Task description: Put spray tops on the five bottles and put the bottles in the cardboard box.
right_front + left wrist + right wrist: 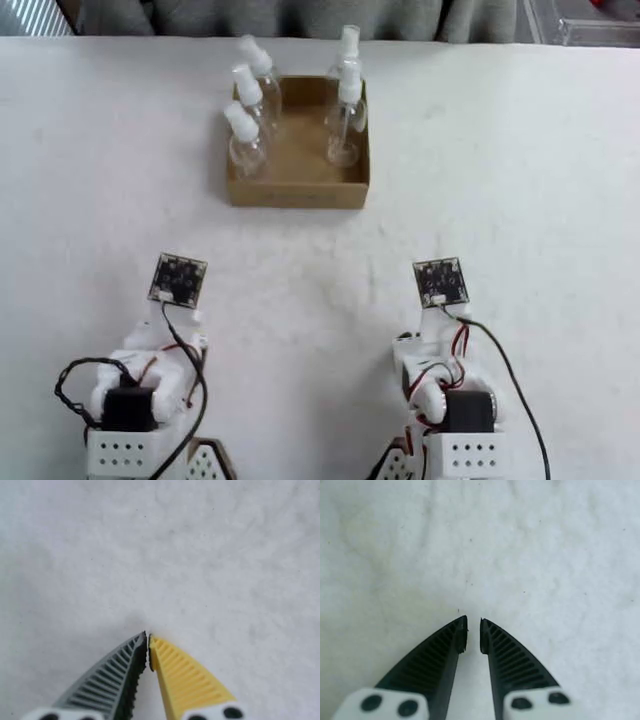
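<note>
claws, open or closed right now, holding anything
Left claw: closed, tips touching, holding nothing.
Right claw: closed but for a thin gap at the tips, holding nothing.

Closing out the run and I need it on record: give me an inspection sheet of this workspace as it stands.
Surface: white table, no spills seen.
Job's things: five bottles, all with spray tops, standing inside the cardboard box.
Clutter: nothing seen.
Grippers: left gripper shut, empty; right gripper shut to a slit, empty.
Cables: black cables looped at the arm bases, away from the box.
Surroundings: clear plastic container beyond the table's far edge.
</note>
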